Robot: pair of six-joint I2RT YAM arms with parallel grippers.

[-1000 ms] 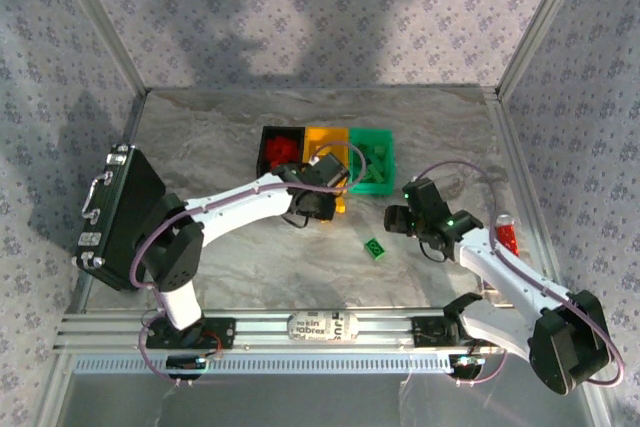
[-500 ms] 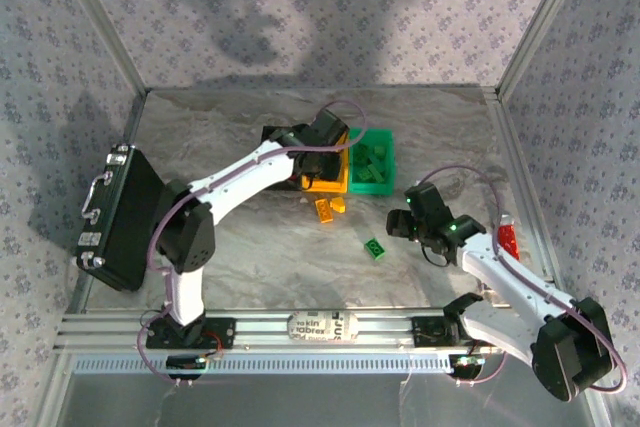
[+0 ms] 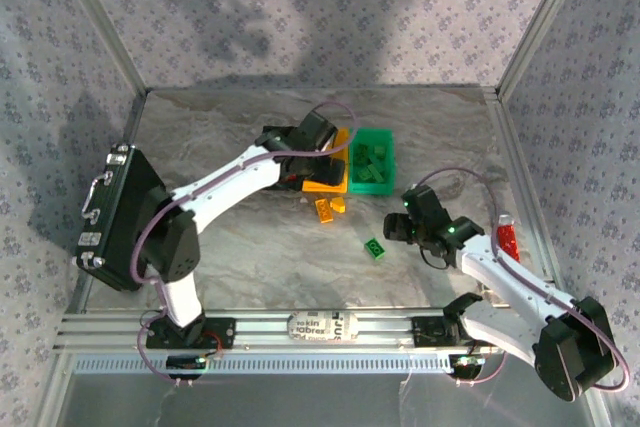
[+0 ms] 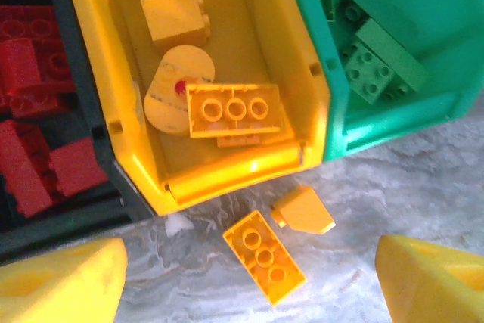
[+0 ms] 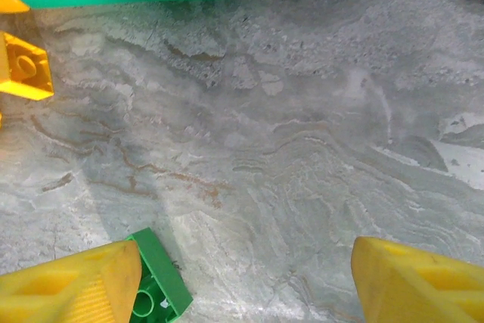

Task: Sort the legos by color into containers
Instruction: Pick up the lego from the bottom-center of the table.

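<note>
My left gripper [image 3: 322, 152] hovers open and empty over the yellow-orange container [image 4: 227, 175], its fingertips [image 4: 60, 281] wide apart. That bin holds yellow legos, among them a flat brick [image 4: 234, 110] and a cube [image 4: 175, 18]. Two yellow bricks [image 4: 265, 256] [image 4: 302, 211] lie on the table just in front of it. The green container [image 3: 372, 159] holds green bricks; the black one [image 4: 91, 122] holds red bricks. A green brick [image 3: 375, 248] lies on the table. My right gripper [image 3: 392, 229] is open beside it, the brick [image 5: 155, 289] just inside its left finger [image 5: 68, 285].
A large black case [image 3: 120, 217] stands at the left edge of the table. A red piece [image 3: 507, 239] lies by the right wall, behind my right arm. Metal frame posts and patterned walls enclose the table.
My left arm swung from the table in front of the yellow bin to above it, and its jaws opened. The right gripper shifted slightly left toward the green brick.
</note>
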